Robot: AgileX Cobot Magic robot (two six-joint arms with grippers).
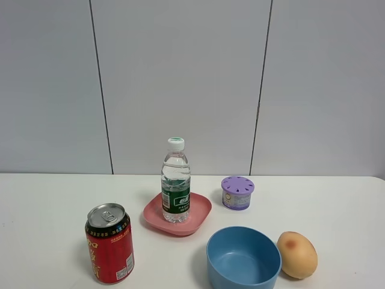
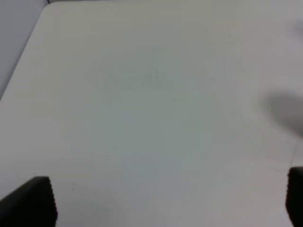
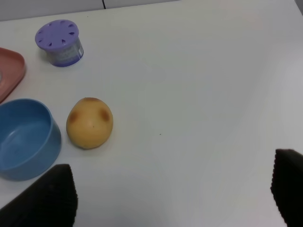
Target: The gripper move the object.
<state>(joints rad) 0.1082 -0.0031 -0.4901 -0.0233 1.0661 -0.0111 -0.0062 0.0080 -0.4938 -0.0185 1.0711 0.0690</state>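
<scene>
The clear water bottle (image 1: 175,182) with a white cap and dark green label stands upright on a pink plate (image 1: 198,214) at the table's middle. Neither gripper shows in the exterior high view. In the left wrist view my left gripper (image 2: 168,201) is open over bare white table, its black fingertips (image 2: 33,198) far apart. In the right wrist view my right gripper (image 3: 173,194) is open, its fingertips (image 3: 49,196) wide apart above the table, to the right of the objects. The bottle is out of both wrist views.
A red soda can (image 1: 110,242) stands front left. A blue bowl (image 1: 243,257) (image 3: 23,139) sits front centre with a yellow-orange fruit (image 1: 296,254) (image 3: 90,122) beside it. A purple-lidded container (image 1: 237,192) (image 3: 59,42) stands right of the plate. The plate's edge (image 3: 9,71) shows in the right wrist view.
</scene>
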